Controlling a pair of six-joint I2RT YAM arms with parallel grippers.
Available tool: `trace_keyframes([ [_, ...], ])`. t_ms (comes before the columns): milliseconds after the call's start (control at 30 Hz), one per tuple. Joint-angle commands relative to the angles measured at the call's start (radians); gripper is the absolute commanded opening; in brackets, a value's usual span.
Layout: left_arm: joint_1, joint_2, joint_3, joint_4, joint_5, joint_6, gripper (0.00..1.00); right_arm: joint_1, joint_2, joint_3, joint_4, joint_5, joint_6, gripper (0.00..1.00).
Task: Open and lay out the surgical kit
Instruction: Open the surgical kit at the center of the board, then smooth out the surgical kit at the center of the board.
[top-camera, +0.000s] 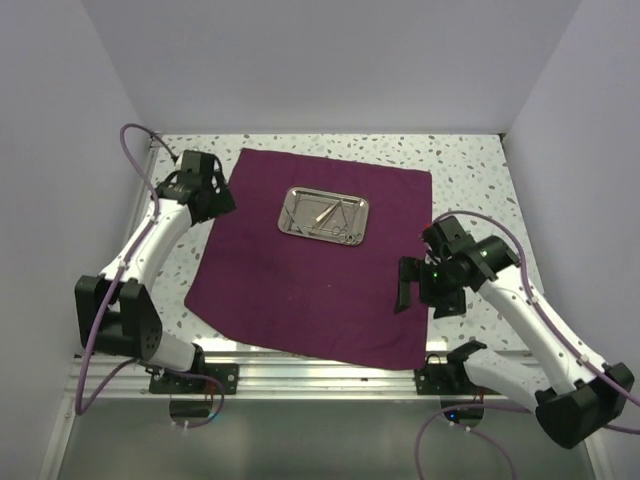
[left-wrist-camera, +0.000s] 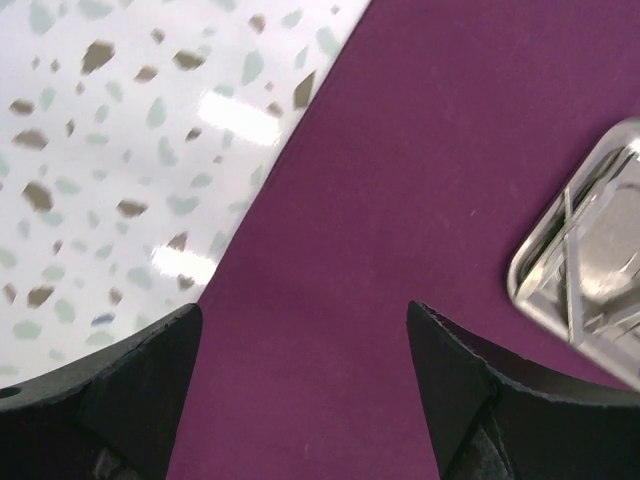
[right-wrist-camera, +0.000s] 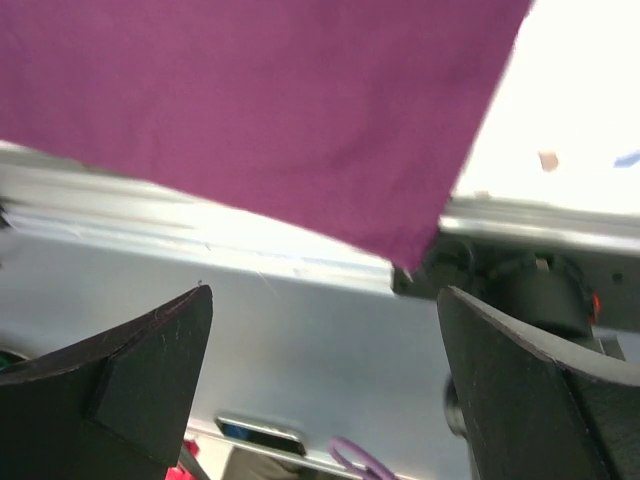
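Kit spread open: the dark plum cloth wrap (top-camera: 300, 285) lies flat on the speckled worktop (top-camera: 470, 170), and its near edge reaches the metal rail (top-camera: 320, 372) at the front. On the far middle of the cloth sits the small steel tray (top-camera: 345, 232), with thin silver instruments (top-camera: 322, 214) lying crossed inside it; they are too small to tell apart. The left tool (top-camera: 212, 196) is at the cloth's far left edge, well clear of the tray. In its wrist view the fingers (left-wrist-camera: 150, 390) stand wide apart with nothing between them. The cloth's edge runs diagonally beneath, and one corner of the tray shows at the right. The right tool (top-camera: 420, 290) is over the cloth's right side, near its front right corner. Its fingers (right-wrist-camera: 150, 370) are likewise spread and hold nothing, and the wrist view shows that corner lying over the rail. Neither tool touches the fabric.
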Motion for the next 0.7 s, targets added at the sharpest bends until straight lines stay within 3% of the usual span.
trace_keyframes([
  [0,-0.005,0.121,0.125,0.083,0.053,0.084,0.87,-0.016,0.114,0.053,0.209,0.027,0.029,0.98],
  [167,0.029,0.363,0.337,0.090,0.109,0.136,0.84,-0.201,0.410,0.114,0.403,-0.034,0.028,0.98],
  [267,0.052,0.477,0.427,0.117,0.158,0.165,0.82,-0.272,0.557,0.207,0.445,0.050,0.006,0.98],
  [467,0.115,0.692,0.611,0.097,0.218,0.184,0.79,-0.349,0.768,0.437,0.445,0.189,-0.001,0.98],
  [667,0.141,0.856,0.739,0.102,0.290,0.191,0.62,-0.356,0.983,0.591,0.471,0.318,0.037,0.99],
])
